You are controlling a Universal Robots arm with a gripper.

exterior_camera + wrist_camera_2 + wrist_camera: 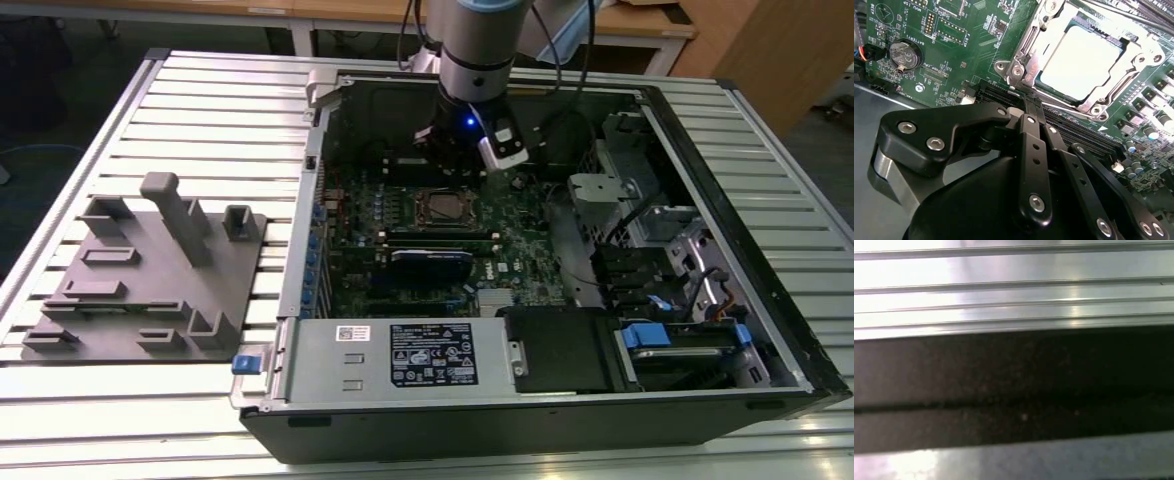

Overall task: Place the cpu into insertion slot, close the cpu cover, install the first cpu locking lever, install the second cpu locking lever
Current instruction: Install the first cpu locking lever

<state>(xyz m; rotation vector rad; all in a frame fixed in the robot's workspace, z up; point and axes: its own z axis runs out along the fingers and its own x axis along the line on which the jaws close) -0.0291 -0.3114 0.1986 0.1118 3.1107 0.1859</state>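
We see a ribbed silver aluminium table (pixel 214 110) carrying a large open black desktop computer case (pixel 747 390), and we place everything against that case. Just beside the case, on the exterior view's left, a grey plastic fixture tray with upright pegs (pixel 140 290) lies on the table. Inside the case, the green motherboard (pixel 400 235) covers the floor, with a silver power supply box bearing a black label (pixel 400 355) along the case's near wall and grey metal drive cages (pixel 641 230) toward the exterior view's right.

The grey robot arm (pixel 477 45) reaches down into the far part of the case. Its black gripper (pixel 1026 107) hangs above the board, and in the second wrist view its black linked fingers (pixel 1034 150) lie pressed together with nothing between them, their tips just beside the socket's edge.

Near the middle of the case, the square silvery-framed insertion slot (pixel 441 208) holds the pale silvery-grey square cpu (pixel 1084 62). The thin silvery metal cpu cover (pixel 1029 40) appears to lie down around the chip, though we cannot tell whether the levers are latched. A round silver coin battery (pixel 904 54) sits on the board, apart from the socket.
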